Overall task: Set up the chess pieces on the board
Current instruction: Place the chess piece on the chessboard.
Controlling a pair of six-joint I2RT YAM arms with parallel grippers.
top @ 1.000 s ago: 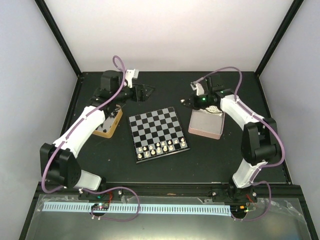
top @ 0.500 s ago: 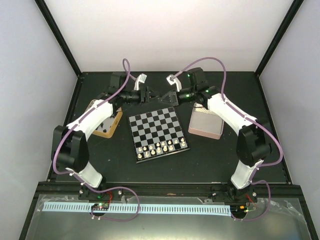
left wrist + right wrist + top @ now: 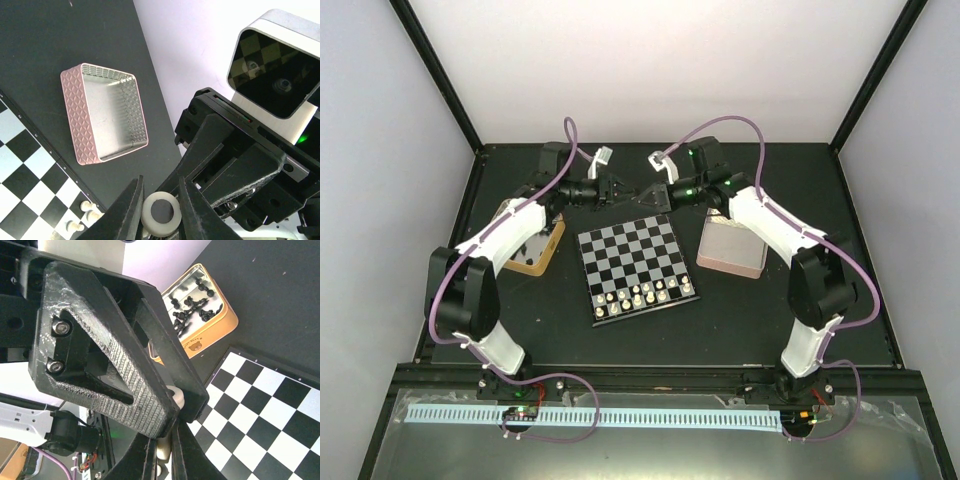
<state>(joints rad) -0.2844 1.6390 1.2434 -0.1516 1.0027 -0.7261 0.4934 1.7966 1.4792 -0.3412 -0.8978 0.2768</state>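
Both grippers meet in the air above the far edge of the board [image 3: 635,262]. My right gripper [image 3: 644,191] is shut on a cream-white chess piece [image 3: 164,452], gripping its body. My left gripper [image 3: 631,190] faces it and its jaws have closed against the ring-shaped base of that same white piece [image 3: 148,215]. In the left wrist view the right gripper's black fingers [image 3: 225,150] fill the right side. Several white pieces [image 3: 638,295] stand in the board's two near rows. Small black pieces [image 3: 192,307] lie in the tin.
A gold-rimmed orange tin [image 3: 532,250] sits left of the board. A pink tray [image 3: 732,245], with nothing in it in the left wrist view [image 3: 75,120], sits to the right. Black frame posts and pale walls close in the back and sides.
Both arms swung in from the tin and the tray to meet over the board's far edge. The left gripper, open a second ago, has closed on the white piece that the right one holds.
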